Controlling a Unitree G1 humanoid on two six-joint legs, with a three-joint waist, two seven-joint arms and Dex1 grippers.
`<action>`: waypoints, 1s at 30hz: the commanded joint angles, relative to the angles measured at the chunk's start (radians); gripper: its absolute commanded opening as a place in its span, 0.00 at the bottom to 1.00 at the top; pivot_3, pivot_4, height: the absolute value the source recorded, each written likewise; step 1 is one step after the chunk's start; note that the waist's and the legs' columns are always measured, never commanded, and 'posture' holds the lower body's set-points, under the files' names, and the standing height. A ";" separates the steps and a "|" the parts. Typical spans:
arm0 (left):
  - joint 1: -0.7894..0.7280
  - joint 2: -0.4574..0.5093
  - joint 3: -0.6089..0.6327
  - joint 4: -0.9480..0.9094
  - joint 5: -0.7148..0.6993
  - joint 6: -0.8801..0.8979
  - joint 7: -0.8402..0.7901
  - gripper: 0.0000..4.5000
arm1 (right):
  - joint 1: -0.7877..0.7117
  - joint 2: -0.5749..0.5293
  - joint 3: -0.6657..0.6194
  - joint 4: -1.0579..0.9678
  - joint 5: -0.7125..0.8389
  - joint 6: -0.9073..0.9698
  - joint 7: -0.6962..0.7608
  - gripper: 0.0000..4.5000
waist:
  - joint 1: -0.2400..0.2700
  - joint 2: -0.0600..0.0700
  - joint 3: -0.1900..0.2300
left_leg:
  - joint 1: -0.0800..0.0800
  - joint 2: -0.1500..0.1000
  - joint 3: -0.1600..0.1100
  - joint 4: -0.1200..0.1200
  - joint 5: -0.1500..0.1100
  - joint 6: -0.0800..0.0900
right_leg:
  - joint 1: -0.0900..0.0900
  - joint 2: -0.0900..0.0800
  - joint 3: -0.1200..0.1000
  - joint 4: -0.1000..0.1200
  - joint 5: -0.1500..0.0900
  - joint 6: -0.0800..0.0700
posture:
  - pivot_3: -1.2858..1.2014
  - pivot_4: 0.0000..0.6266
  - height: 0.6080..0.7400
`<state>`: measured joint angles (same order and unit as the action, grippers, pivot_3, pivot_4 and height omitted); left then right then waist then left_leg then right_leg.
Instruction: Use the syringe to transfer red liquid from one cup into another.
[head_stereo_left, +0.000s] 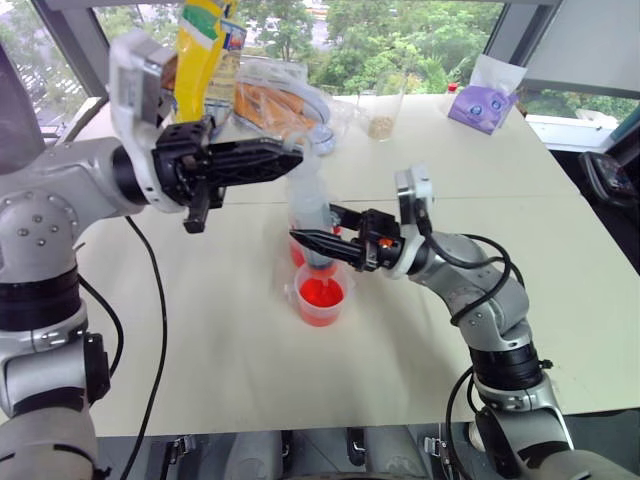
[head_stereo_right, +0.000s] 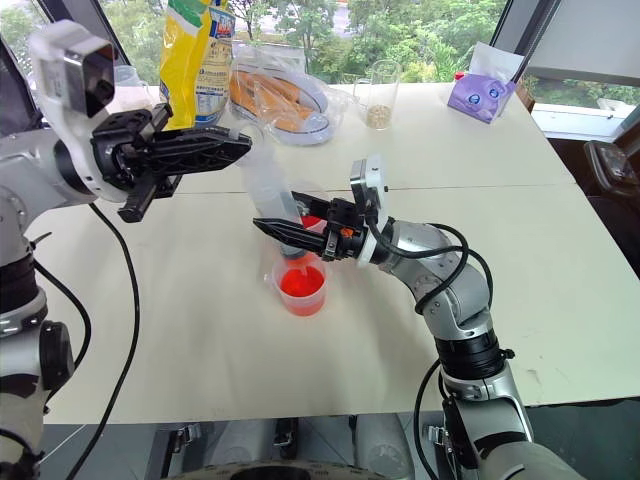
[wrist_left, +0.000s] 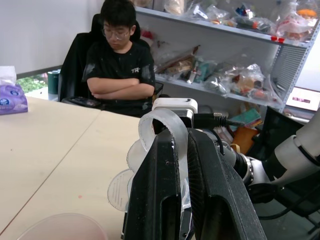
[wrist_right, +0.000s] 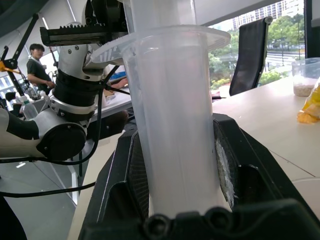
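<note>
Right wrist view: gripper clamps syringe.

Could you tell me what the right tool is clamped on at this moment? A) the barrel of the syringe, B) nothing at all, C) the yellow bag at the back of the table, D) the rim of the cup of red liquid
A: the right tool is shut around the clear barrel of the syringe, which stands over the cup of red liquid.

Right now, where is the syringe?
In the head views the syringe stands mid-table over the near cup of red liquid, barrel in the right gripper, plunger top in the left gripper.
</note>
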<state>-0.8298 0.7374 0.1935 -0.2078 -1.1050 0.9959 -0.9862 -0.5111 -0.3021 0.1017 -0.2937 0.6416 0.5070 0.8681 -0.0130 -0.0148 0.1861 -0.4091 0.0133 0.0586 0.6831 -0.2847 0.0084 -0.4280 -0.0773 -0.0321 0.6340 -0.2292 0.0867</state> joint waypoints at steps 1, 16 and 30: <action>0.001 -0.005 -0.048 -0.019 0.032 -0.017 -0.029 0.02 | -0.026 0.004 -0.016 -0.041 0.022 -0.012 -0.003 0.31 | 0.000 0.000 0.000 | 0.000 0.000 0.000 0.000 0.000 0.000 | 0.000 0.000 0.000 0.000 0.000 0.000 | 0.52 0.24 1.00; 0.069 -0.019 -0.116 -0.050 0.076 -0.035 -0.077 0.02 | -0.147 0.007 -0.120 -0.085 0.165 0.108 -0.083 0.31 | 0.000 0.000 0.000 | 0.000 0.000 0.000 0.000 0.000 0.000 | 0.000 0.000 0.000 0.000 0.000 0.000 | 0.52 0.24 1.00; 0.052 -0.024 -0.095 -0.034 0.069 -0.017 -0.026 0.09 | -0.139 -0.005 -0.132 -0.086 0.214 0.170 -0.105 0.31 | 0.000 0.000 0.000 | 0.000 0.000 0.000 0.000 0.000 0.000 | 0.000 0.000 0.000 0.000 0.000 0.000 | 0.52 0.24 1.00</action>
<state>-0.7903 0.7151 0.1651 -0.2119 -1.0364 0.9288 -1.0136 -0.6026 -0.3244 0.0607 -0.3074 0.7964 0.7279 0.7868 -0.0129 -0.0148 0.1861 -0.4091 0.0134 0.0585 0.6830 -0.2848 0.0085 -0.4280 -0.0773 -0.0321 0.6340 -0.2292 0.0867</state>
